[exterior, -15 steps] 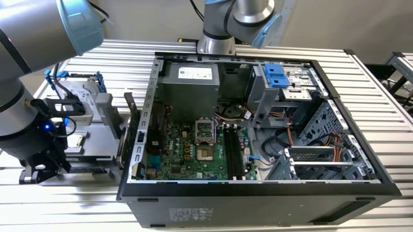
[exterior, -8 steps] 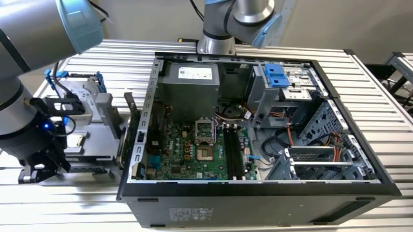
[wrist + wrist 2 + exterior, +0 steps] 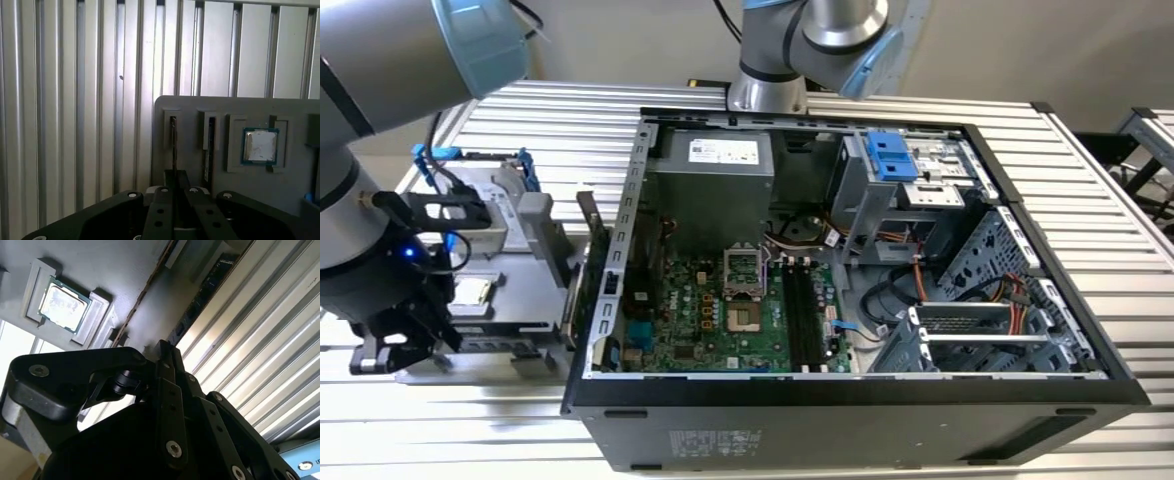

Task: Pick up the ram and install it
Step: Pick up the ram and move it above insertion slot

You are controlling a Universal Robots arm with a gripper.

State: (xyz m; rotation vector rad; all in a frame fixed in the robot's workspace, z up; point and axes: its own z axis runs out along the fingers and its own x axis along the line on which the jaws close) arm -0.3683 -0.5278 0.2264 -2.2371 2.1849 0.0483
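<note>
Gripper [image 3: 174,176]: fingers drawn together, seemingly clamped on the ram [image 3: 173,142]; the contact is dim.
Ram: edge-on in a slot of the gray tray [image 3: 200,107].
Neighbour: square chip [image 3: 259,146], same tray.
Tray: on the slatted tabletop [image 3: 1094,190], beside the open computer case [image 3: 854,390].

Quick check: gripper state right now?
Gripper: closed; it is right at a ram standing in the tray.
</note>
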